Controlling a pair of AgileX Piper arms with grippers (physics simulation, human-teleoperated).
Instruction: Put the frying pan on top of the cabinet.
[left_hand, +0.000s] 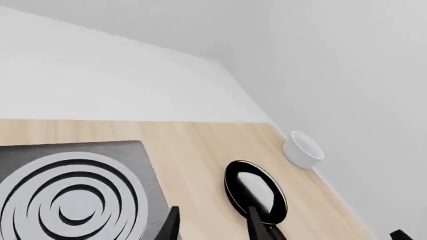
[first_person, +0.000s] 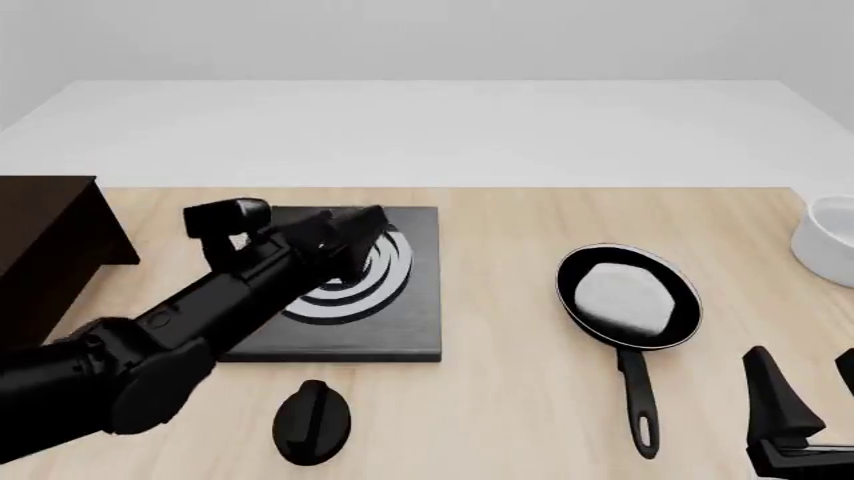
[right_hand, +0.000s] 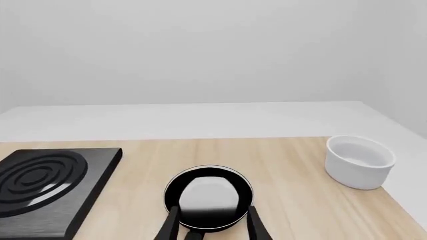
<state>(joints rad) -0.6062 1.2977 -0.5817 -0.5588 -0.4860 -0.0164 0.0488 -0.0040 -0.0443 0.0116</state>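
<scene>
1. The right end effector (first_person: 801, 385) hangs low over the near right part of the tabletop (first_person: 507, 400), its two fingers spread apart and holding nothing.
2. The frying pan (first_person: 629, 297) lies flat on the tabletop just ahead of that end effector and a little to its left. Its long handle (first_person: 638, 400) points back toward the arms' side, ending beside the right end effector but not touching it.
3. In the right wrist view the pan (right_hand: 209, 198) sits straight ahead, with the handle running in between the two fingers (right_hand: 167, 227).
4. The left end effector (first_person: 358, 232) hovers above the stove plate (first_person: 387, 320), empty, with fingers that look parted in its wrist view.
5. The cabinet (first_person: 47, 240) stands well off to the left of both end effectors, beyond the stove plate.
6. My judgement is that the step in hand is grasping the handle. It would go best with the left end effector brought over and centred on the handle near the pan body, closing squarely across it so the pan stays level when lifted.
7. The white bowl (first_person: 827, 238) stands ahead and to the right, clear of that approach.
8. A round black knob (first_person: 311, 420) lies near the stove plate's front edge.
9. No brand, label or readable writing appears anywhere.
</scene>
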